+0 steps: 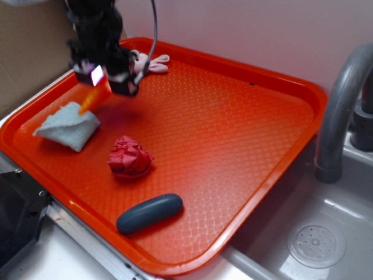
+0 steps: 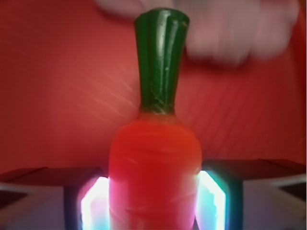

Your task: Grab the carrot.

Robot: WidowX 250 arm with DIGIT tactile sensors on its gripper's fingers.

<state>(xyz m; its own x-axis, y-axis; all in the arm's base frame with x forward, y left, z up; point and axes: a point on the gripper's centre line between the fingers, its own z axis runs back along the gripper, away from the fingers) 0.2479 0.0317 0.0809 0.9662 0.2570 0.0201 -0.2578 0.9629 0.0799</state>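
A large orange-red plastic tray (image 1: 245, 134) with a waffle-textured floor and raised rim fills most of the exterior view; no brand, label or legible writing shows on it or on anything else in either view. To its right lie a pale grey sink basin (image 1: 332, 233) with a round drain cover (image 1: 316, 242) and a curved grey faucet (image 1: 341, 111) rising beside the tray's right rim. The black robot arm (image 1: 96, 29) descends at the upper left, a grey cable (image 1: 154, 29) trailing behind it. On the tray floor, well apart from one another, are a folded light grey cloth (image 1: 67, 125) near the left rim, a crumpled red cloth ball (image 1: 129, 157) near the middle, and a dark blue-grey oblong object (image 1: 149, 213) near the front rim. A pink plush toy (image 1: 150, 63) rests at the tray's far edge, partly hidden behind the arm. The pincer (image 1: 102, 81) is clenched on the carrot (image 1: 94, 97), which hangs tilted just above the grey cloth, clear of the tray floor. In the wrist view the carrot (image 2: 154, 167) stands between the two glowing pads (image 2: 93, 203), its orange body pressed on both sides and its dark green stem (image 2: 160, 62) pointing away from the camera toward a blurred pale shape (image 2: 230, 33).
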